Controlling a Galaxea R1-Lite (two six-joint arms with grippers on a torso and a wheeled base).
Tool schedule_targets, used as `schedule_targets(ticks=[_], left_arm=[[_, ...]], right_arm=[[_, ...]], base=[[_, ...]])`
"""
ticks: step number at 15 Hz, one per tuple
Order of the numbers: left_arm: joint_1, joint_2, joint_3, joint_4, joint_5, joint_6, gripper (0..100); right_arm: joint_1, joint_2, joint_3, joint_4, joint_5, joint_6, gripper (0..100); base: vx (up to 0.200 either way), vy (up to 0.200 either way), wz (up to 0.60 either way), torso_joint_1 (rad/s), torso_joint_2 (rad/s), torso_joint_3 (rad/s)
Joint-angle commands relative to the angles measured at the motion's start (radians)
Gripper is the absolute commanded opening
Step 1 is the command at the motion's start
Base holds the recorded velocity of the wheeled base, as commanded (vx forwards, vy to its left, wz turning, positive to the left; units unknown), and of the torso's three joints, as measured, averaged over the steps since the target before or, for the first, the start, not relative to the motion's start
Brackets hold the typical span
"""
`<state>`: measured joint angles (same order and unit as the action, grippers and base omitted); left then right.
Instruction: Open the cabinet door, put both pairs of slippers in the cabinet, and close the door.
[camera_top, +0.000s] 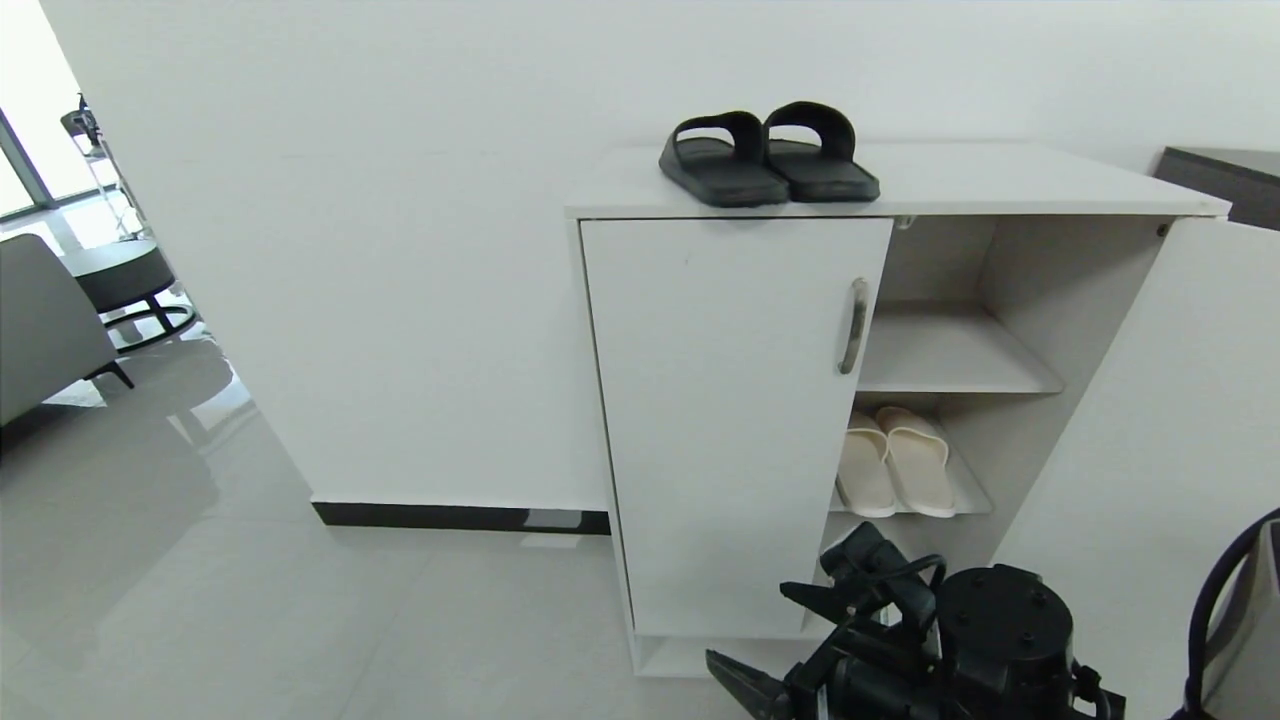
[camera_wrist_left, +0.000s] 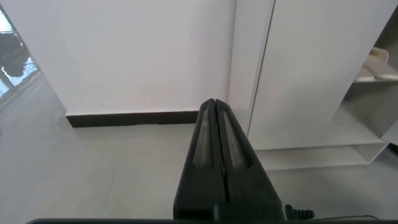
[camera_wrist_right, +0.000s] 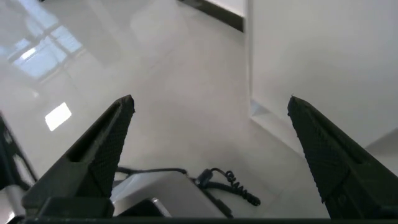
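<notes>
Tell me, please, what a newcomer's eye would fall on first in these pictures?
The black slippers stand out most, sitting side by side on top of the white cabinet. Below them the cabinet's right door stands open, showing a pair of white slippers on a lower shelf inside, while the left door is shut.

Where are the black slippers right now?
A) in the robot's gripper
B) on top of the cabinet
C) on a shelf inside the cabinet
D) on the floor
B: the black slippers sit side by side on top of the cabinet, while only the cream pair lies on a shelf inside.
</notes>
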<state>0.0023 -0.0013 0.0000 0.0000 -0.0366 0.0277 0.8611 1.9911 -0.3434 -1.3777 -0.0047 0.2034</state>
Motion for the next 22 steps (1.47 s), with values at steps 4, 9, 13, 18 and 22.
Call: schedule_targets(ticks=[4, 9, 13, 18, 22], left_arm=[[0.001, 0.001, 0.000, 0.000, 0.000, -0.008, 0], [0.001, 0.001, 0.000, -0.002, 0.000, -0.015, 0], [0.001, 0.001, 0.000, -0.002, 0.000, -0.015, 0], [0.001, 0.001, 0.000, -0.002, 0.000, -0.023, 0], [0.001, 0.001, 0.000, -0.002, 0.000, -0.023, 0]], right_arm=[[0.001, 0.003, 0.000, 0.000, 0.000, 0.001, 100], [0.001, 0.003, 0.000, 0.000, 0.000, 0.001, 100], [0.001, 0.003, 0.000, 0.000, 0.000, -0.001, 100], [0.001, 0.003, 0.001, 0.000, 0.000, -0.001, 100], [0.001, 0.003, 0.001, 0.002, 0.000, -0.001, 100]], base=[[0.000, 0.000, 0.00, 0.173, -0.47, -0.292], [0.000, 0.000, 0.00, 0.195, -0.48, -0.286], [0.000, 0.000, 0.00, 0.221, -0.50, -0.281], [0.000, 0.000, 0.00, 0.237, -0.52, -0.288], [0.000, 0.000, 0.00, 0.256, -0.56, -0.300]])
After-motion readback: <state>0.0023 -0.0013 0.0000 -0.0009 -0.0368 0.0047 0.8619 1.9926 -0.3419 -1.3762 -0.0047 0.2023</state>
